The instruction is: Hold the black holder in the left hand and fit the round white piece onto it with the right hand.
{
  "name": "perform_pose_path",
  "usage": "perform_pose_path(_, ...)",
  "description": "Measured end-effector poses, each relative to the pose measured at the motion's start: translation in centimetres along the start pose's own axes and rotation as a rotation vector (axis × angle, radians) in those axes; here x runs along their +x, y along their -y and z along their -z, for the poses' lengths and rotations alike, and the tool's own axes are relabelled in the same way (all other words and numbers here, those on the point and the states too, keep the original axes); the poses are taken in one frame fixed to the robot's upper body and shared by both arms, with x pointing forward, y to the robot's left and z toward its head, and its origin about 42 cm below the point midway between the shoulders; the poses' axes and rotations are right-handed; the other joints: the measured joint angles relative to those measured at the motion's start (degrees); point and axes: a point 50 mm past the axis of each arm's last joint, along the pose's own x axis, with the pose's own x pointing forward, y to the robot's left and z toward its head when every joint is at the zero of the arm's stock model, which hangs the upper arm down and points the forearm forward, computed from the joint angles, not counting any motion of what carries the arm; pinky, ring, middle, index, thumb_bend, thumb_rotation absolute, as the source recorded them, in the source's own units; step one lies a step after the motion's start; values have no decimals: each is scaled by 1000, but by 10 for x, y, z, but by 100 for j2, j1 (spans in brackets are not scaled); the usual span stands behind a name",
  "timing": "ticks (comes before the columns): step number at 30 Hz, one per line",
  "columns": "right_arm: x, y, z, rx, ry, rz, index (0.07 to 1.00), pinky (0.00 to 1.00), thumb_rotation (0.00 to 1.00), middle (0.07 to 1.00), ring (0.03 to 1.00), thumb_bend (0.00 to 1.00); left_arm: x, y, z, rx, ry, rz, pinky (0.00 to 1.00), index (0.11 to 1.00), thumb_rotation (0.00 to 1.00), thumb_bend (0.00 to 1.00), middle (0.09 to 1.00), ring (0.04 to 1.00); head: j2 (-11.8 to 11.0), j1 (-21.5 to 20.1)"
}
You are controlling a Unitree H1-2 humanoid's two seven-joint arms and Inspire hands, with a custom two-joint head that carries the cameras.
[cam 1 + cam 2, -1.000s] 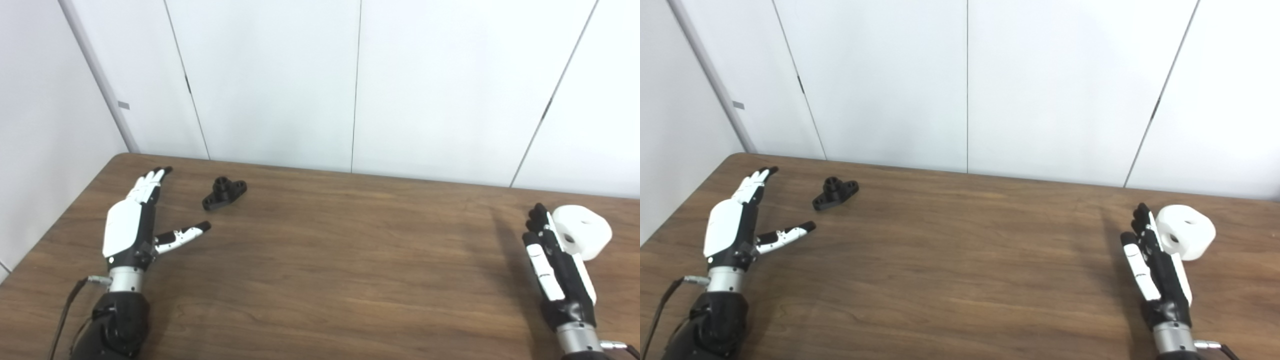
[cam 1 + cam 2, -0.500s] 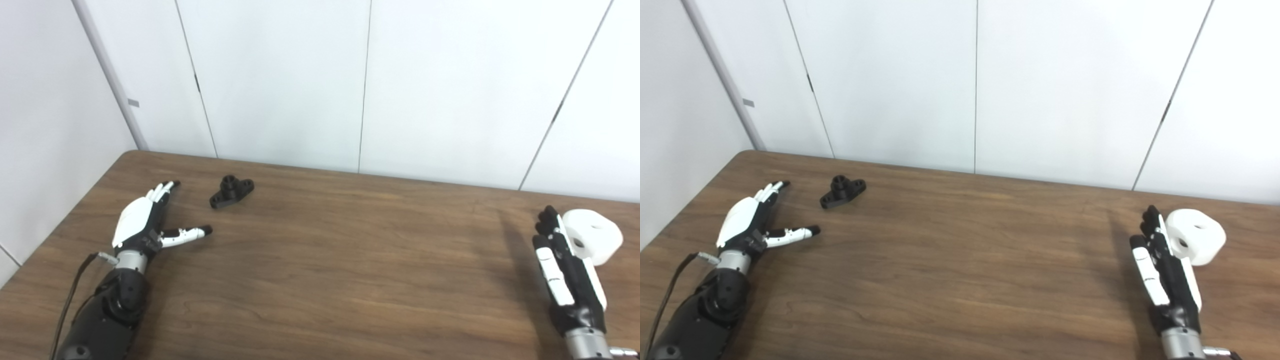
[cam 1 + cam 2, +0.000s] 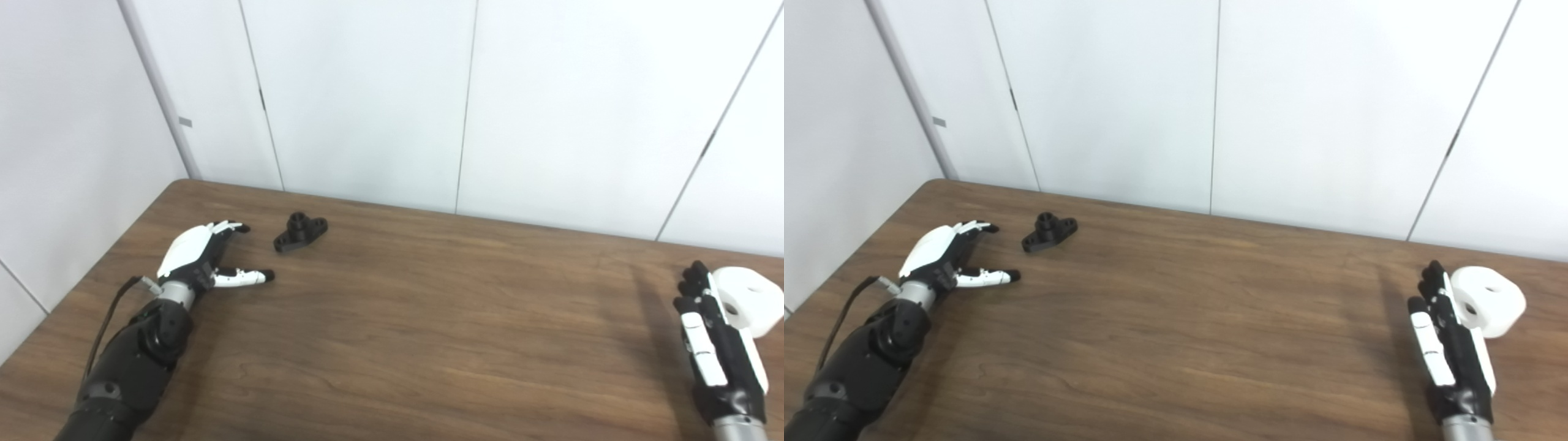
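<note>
The black holder lies on the brown table at the far left, a flat bar with a short round post. My left hand rests open just left of it, fingers and thumb spread, not touching it. The round white piece with a centre hole sits at the table's right edge. My right hand stands open beside it on its left, fingers straight and pointing away, its back partly hiding the piece.
White wall panels rise directly behind the table's far edge. A grey corner post meets the table's back left corner. A cable runs along my left forearm.
The camera has turned, shifting the whole picture rightward. My left hand has tipped lower toward the table, its fingers pointing more toward the holder. The right hand stays beside the white piece.
</note>
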Motion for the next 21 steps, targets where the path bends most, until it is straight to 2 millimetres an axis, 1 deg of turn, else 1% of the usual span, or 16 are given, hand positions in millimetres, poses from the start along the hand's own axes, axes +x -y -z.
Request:
perform_pose_path(3,-1,0,0,7,1,3,1000,1000,763,1000,1000,285,2,-2,3,-10,-9,9,1000,853,418,958,948,997,26,0)
perform_pose_path(4,-1,1,0,7,1,3,1000,1000,762,1000,1000,285,2,-2,3,-7,-7,11,1000,858,442,959,951,998,26,9)
perform_pose_path(8,-3,1,-1,5,-1,3,1000,1000,769,1000,1000,292,5,-2,5,18,-2,30,1000,845,428,953,947,996,26,-9)
perform_pose_path(12,-4,1,0,4,-14,3,1000,1000,780,1000,1000,295,10,-3,2,30,8,35,1000,828,421,952,936,987,18,-9)
perform_pose_path(15,-6,2,-1,3,-14,5,1000,1000,785,1000,1000,291,14,-3,0,36,8,41,1000,831,437,952,941,992,9,9)
perform_pose_path(21,-10,2,-2,5,-15,7,1000,1000,785,1000,1000,263,24,-4,-4,44,18,47,1000,803,447,964,931,988,17,18)
